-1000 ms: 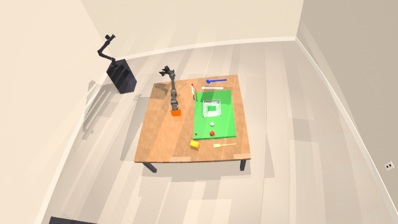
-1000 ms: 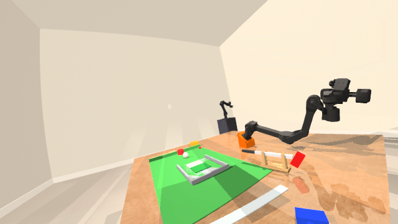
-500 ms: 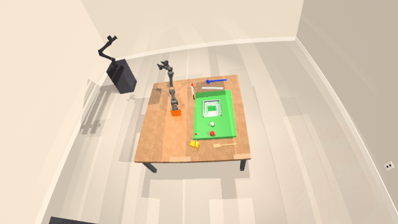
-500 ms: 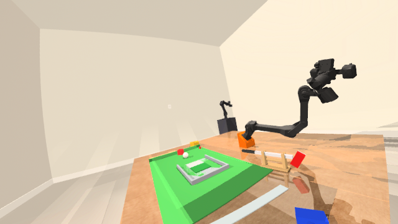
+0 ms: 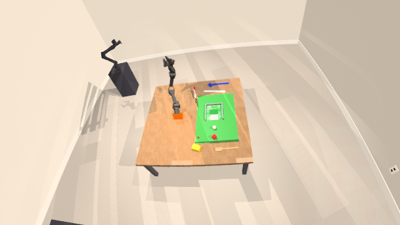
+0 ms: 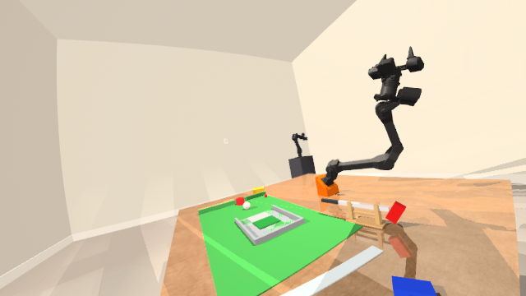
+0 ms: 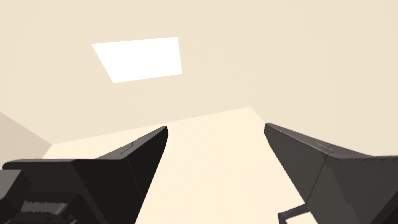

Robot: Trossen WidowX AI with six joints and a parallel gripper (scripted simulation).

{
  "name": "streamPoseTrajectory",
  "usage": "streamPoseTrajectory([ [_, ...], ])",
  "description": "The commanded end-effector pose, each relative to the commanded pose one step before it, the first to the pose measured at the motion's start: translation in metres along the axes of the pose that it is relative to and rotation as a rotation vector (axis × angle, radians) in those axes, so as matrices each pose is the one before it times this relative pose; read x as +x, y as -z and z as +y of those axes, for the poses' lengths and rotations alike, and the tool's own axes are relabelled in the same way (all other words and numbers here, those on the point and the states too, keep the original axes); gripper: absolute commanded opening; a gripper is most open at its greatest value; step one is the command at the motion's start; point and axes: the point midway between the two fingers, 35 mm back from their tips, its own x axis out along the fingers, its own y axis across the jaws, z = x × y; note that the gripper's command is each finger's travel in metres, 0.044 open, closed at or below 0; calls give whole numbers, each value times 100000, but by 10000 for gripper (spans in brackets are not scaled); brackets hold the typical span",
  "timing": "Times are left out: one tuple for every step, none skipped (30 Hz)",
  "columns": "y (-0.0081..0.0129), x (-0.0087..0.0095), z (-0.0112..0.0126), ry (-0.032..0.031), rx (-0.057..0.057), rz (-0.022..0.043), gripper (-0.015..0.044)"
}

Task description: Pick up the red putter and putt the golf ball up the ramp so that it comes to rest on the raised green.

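Note:
The red putter [image 5: 194,89] [image 6: 395,212], with a red head, white shaft and black grip, lies across a wooden stand [image 6: 371,222] beside the green mat [image 5: 229,131] [image 6: 230,263]. The white golf ball [image 5: 214,127] [image 6: 246,205] rests on the mat, on the ramp's side of the grey-walled frame [image 6: 279,236]. The raised green [image 5: 214,111] [image 6: 268,222] lies inside that frame, behind the white ramp [image 5: 214,117]. My gripper [image 5: 165,61] [image 6: 398,53] [image 7: 214,128] is open and empty, high above and well away from the putter, fingers pointing up.
A red block [image 5: 214,136] [image 6: 240,201] sits near the ball. A yellow block [image 5: 196,147] [image 6: 258,190] and wooden spatula [image 5: 219,149] lie beyond the mat's edge. A white bar [image 5: 214,91] [image 6: 341,271] and blue putter [image 5: 210,84] [image 6: 412,286] lie at the opposite end.

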Motion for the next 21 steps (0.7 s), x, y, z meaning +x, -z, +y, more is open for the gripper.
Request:
streamPoseTrajectory([
  [-5837,-215,5204,-12980,10659,-20662,440],
  [-1053,131,1163,-3072,2322,-4067,440],
  [-1024,143,1186,-3203,2391,-3995,440],
  [-996,156,1209,-3335,2462,-3922,440],
  [-967,168,1232,-3469,2534,-3848,440],
  [-932,181,1249,-3585,2593,-3751,440],
  [-904,195,1277,-3729,2674,-3680,440],
  [-872,208,1299,-3860,2745,-3591,440],
  [-835,221,1314,-3971,2802,-3481,440],
  [-801,236,1337,-4105,2877,-3388,440],
  [-768,251,1362,-4247,2958,-3295,440],
  [-730,266,1380,-4369,3025,-3181,440],
  [-691,281,1398,-4492,3095,-3063,440],
  [-653,296,1418,-4626,3174,-2947,440],
  [-613,313,1439,-4763,3256,-2827,440],
  [-572,329,1460,-4902,3342,-2700,440],
  [-528,346,1476,-5028,3421,-2559,440],
  [-482,362,1489,-5144,3496,-2407,440],
  [-434,379,1501,-5262,3576,-2250,440],
  [-386,396,1516,-5391,3666,-2090,440],
  [-335,412,1521,-5490,3741,-1911,440],
])
